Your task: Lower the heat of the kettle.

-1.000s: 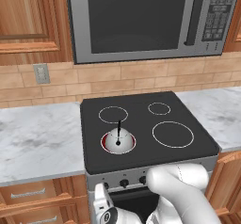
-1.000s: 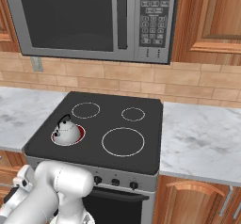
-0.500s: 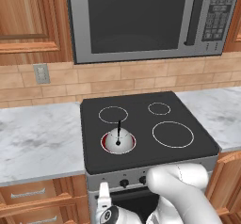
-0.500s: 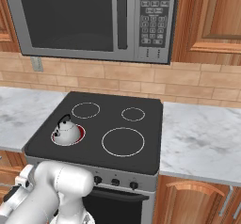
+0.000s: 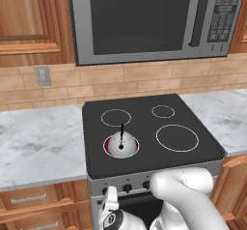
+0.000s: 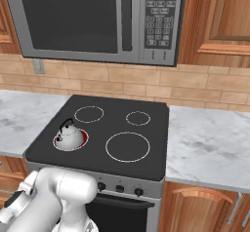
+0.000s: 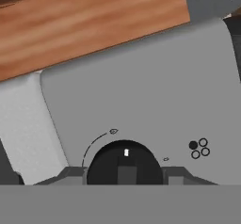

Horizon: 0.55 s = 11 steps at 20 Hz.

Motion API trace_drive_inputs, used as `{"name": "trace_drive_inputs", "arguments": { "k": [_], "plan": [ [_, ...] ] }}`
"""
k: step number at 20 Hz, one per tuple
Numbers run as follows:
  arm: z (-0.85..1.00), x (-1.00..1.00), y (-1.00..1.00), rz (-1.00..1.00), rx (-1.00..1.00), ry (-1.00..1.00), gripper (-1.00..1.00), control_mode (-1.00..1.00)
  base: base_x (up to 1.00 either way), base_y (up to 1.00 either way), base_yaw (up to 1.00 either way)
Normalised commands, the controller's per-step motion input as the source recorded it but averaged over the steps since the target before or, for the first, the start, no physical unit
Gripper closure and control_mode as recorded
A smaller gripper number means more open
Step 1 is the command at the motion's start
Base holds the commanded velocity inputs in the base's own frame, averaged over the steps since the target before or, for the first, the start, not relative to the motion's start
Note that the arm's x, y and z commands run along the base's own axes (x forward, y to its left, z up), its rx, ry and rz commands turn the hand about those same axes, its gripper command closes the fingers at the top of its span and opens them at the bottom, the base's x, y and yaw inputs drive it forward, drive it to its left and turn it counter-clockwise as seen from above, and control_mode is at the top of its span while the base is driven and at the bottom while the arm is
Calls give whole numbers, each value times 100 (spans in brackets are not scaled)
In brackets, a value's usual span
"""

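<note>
A: The kettle [image 5: 120, 144] sat on the front-left burner of the stove [image 5: 193, 122], and a red ring [image 5: 106, 146] glowed around its base, so by my read the heat was on.

B: And from the other side, the kettle [image 6: 68, 136] showed the same red at its edge. The other three burners were plain white outlines.

A: Down on the stove's front panel, the hand camera looked straight at a black knob [image 7: 124, 164] with a white mark near its top, an arc drawn around its left side, and a small burner diagram [image 7: 199, 148] with one dot filled in.

B: The claw [image 7: 124, 173] was right at that knob, a finger tip [image 7: 70, 173] on each side. I couldn't tell whether the tips pressed it or merely flanked it.

A: So how far along? I'd say the reach was done and the turn itself was under way, though the ring was red.

B: Hard to say more. The knob's lower half was cut off, and from the base cameras the white arm covered part of the panel, with marble surface [image 5: 43, 144] on both sides.
</note>
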Motion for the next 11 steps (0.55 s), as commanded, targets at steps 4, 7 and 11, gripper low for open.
{"name": "trace_drive_inputs", "arguments": {
  "k": [4,7,11],
  "plan": [
    [0,0,-7,0,29,0,100,-100,0,0,0],
    [0,0,-8,0,29,0,100,-100,0,0,0],
    [0,0,-8,0,29,0,100,-100,0,0,0]
  ]
}}
